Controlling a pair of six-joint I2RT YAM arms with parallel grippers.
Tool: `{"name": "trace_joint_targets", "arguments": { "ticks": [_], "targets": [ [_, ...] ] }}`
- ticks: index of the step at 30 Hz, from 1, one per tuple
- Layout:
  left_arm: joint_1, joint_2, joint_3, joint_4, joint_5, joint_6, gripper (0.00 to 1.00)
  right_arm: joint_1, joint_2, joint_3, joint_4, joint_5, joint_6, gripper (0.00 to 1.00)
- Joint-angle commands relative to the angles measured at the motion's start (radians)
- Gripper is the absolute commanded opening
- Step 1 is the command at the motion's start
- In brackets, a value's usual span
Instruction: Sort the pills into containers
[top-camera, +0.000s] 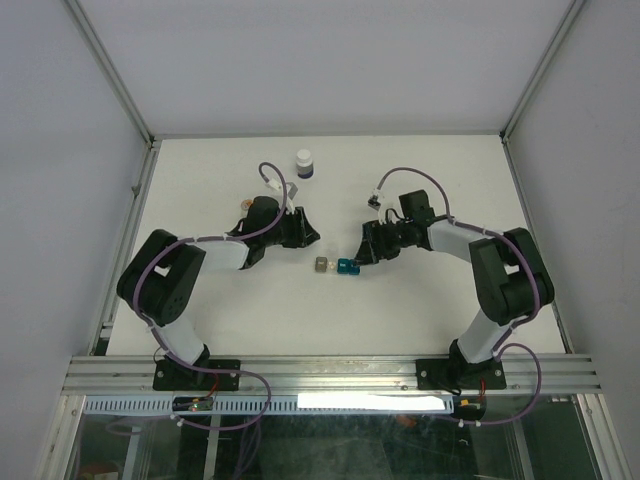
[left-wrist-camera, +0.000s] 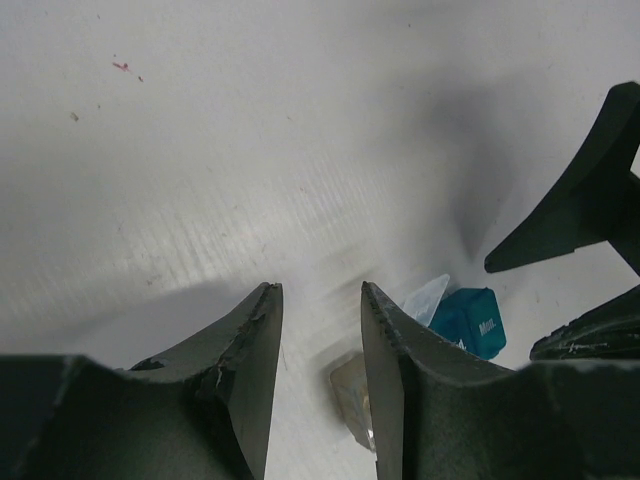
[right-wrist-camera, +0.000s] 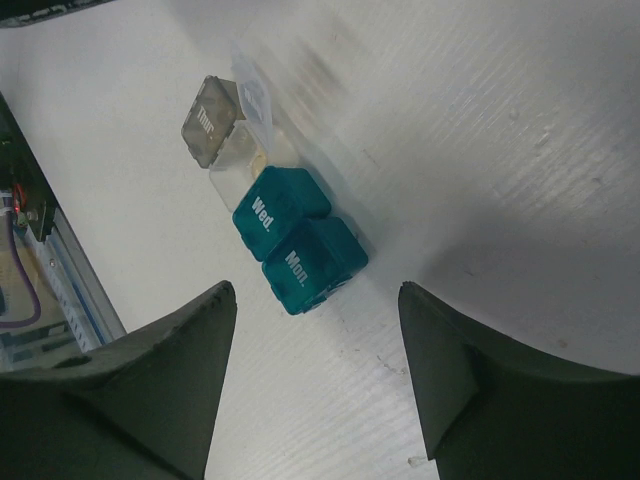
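Observation:
The containers lie mid-table: a grey-brown cup (top-camera: 322, 266) beside a teal-blue two-cell one (top-camera: 348, 267). In the right wrist view the teal cells (right-wrist-camera: 298, 240) read "Wed." and "Mon.", and a clear lid (right-wrist-camera: 210, 128) stands flipped up over a clear cell. My right gripper (right-wrist-camera: 315, 287) is open just short of the teal cells, with nothing between its fingers. My left gripper (left-wrist-camera: 319, 287) hangs over bare table with a narrow empty gap. The grey-brown cup (left-wrist-camera: 352, 395) shows partly behind its right finger. A small orange-tan spot, perhaps the pills (top-camera: 243, 205), sits by the left wrist.
A white-capped round bottle (top-camera: 305, 163) with dark contents stands at the back centre. The right gripper's black fingers (left-wrist-camera: 580, 200) reach into the left wrist view at right. Metal frame posts edge the table left and right.

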Motion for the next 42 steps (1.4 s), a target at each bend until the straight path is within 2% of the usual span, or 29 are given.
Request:
{"name": "trace_joint_targets", "arguments": {
  "ticks": [1, 8, 17, 28, 32, 42],
  "targets": [
    [0.004, 0.048, 0.092, 0.036, 0.026, -0.005, 0.37, 0.023, 0.034, 0.064, 0.007, 0.012, 0.061, 0.63],
    [0.004, 0.132, 0.142, 0.035, 0.115, -0.005, 0.35, 0.033, 0.091, 0.090, -0.007, 0.016, 0.098, 0.56],
    [0.001, 0.163, 0.160, 0.039, 0.201, -0.007, 0.31, 0.052, 0.100, 0.099, -0.020, 0.085, 0.100, 0.53],
    [-0.017, 0.113, 0.121, 0.042, 0.232, -0.001, 0.30, 0.068, 0.100, 0.108, -0.040, 0.178, 0.082, 0.49],
    [-0.020, 0.083, 0.107, 0.033, 0.242, 0.005, 0.30, 0.070, 0.101, 0.109, -0.042, 0.189, 0.080, 0.45],
    [-0.033, 0.013, 0.065, 0.010, 0.254, 0.015, 0.30, 0.073, 0.096, 0.112, -0.049, 0.212, 0.076, 0.43]
  ]
}}
